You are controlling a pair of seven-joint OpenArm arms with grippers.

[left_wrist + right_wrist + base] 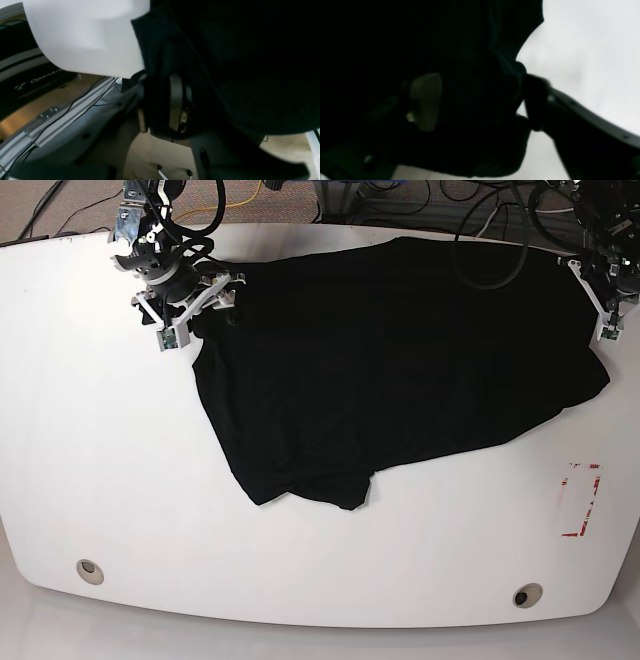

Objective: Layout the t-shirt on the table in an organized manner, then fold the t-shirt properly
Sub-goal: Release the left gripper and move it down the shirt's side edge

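Observation:
The black t-shirt (400, 370) lies spread over the back half of the white table (110, 480), with a folded-under corner at the front (310, 490). My left gripper (605, 315) is at the shirt's right edge. In the left wrist view it (158, 107) is shut on a fold of black cloth (225, 62) beyond the table's edge (87, 37). My right gripper (197, 312) is at the shirt's back left corner. In the right wrist view its fingers (426, 100) stand wide apart with bunched cloth (480, 100) between them. The print is hidden.
Two metal grommets (90, 570) (527, 594) sit near the front edge. A red tape rectangle (582, 500) is at the front right. Cables (420, 210) run behind the table. The left wrist view shows floor and an aluminium rail (50, 117) below the table.

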